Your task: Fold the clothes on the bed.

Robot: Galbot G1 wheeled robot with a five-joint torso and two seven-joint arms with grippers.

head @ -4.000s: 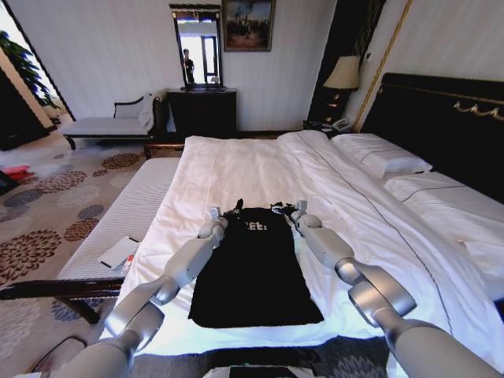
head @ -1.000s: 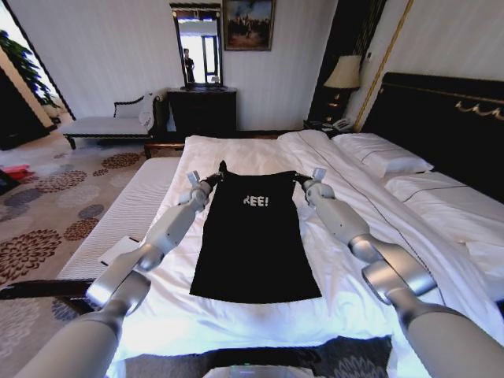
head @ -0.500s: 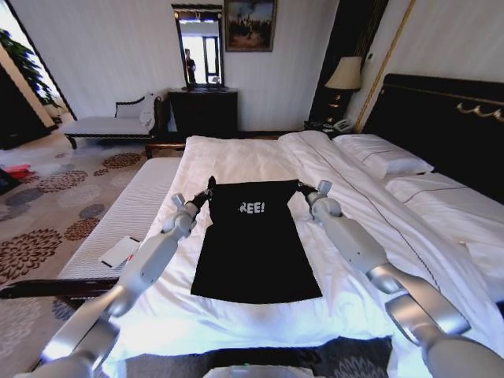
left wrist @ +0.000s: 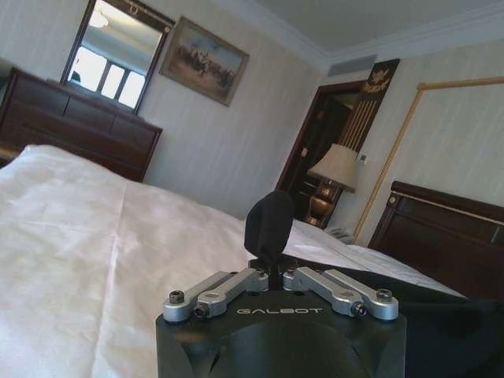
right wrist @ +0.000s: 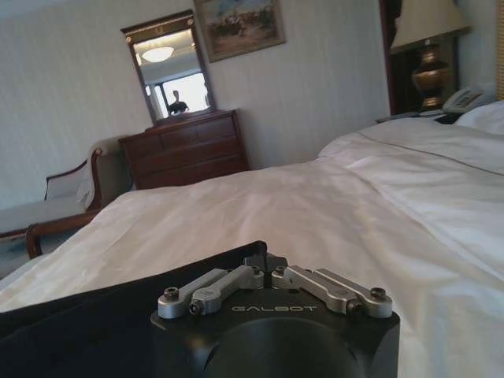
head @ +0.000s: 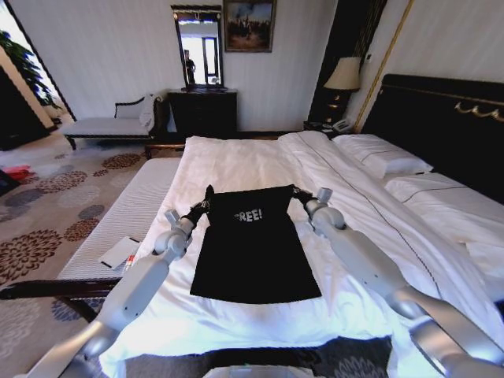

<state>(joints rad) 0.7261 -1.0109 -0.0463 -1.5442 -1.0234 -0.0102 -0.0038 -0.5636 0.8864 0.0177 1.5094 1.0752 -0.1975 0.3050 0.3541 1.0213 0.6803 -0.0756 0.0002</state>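
The clothes, a black T-shirt [head: 252, 260] with white "FREE!" lettering, lie lengthwise on the white bed [head: 236, 161]. The shirt's far end is raised off the sheet and stretched between both grippers. My left gripper [head: 202, 206] is shut on the far left corner; in the left wrist view a tuft of black fabric [left wrist: 269, 224] sticks up from my left gripper [left wrist: 270, 272]. My right gripper [head: 302, 195] is shut on the far right corner, with the cloth [right wrist: 118, 315] trailing from my right gripper [right wrist: 264, 261]. The near hem rests flat.
Pillows [head: 382, 157] and a dark headboard [head: 441, 118] lie to the right. A striped bench [head: 130, 209] along the bed's left side carries a white card [head: 118, 252]. A dresser [head: 201, 110], chaise [head: 110, 122] and lamp [head: 342, 75] stand at the far wall.
Both grippers lifted the shirt's far end off the bed. Over the last second they carried it lower and back toward me, so the lettering has shifted nearer.
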